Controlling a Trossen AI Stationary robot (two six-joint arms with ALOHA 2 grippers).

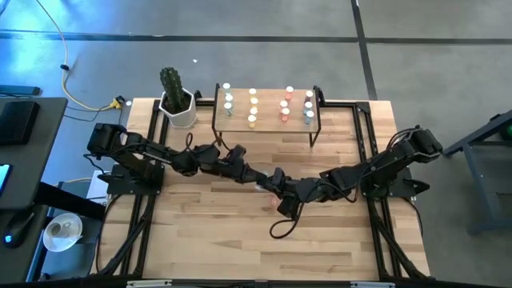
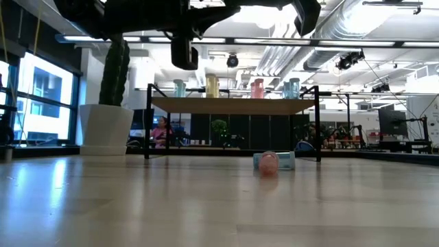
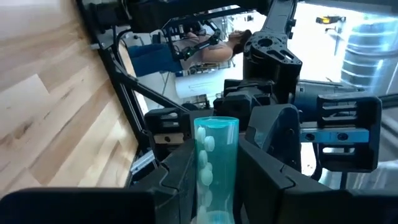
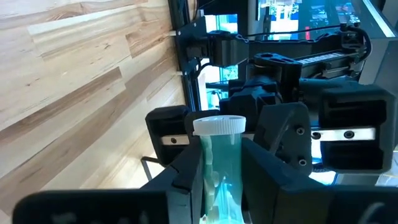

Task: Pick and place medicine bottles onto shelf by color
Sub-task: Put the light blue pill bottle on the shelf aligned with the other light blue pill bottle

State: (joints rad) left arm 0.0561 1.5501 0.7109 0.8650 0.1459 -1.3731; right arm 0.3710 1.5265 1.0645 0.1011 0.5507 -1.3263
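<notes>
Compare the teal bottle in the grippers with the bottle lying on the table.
The teal bottle is clamped off the table by left gripper and right gripper together; the lying bottle rests untouched on its side on the table by the shelf. Both are small cylinders.

No text, label, brand, number or sign can be read in any view. The teal medicine bottle [image 4: 219,168] shows no label lettering, the bottles on the shelf [image 1: 266,120] are too small to read, and the room beyond shows no legible signs.
</notes>
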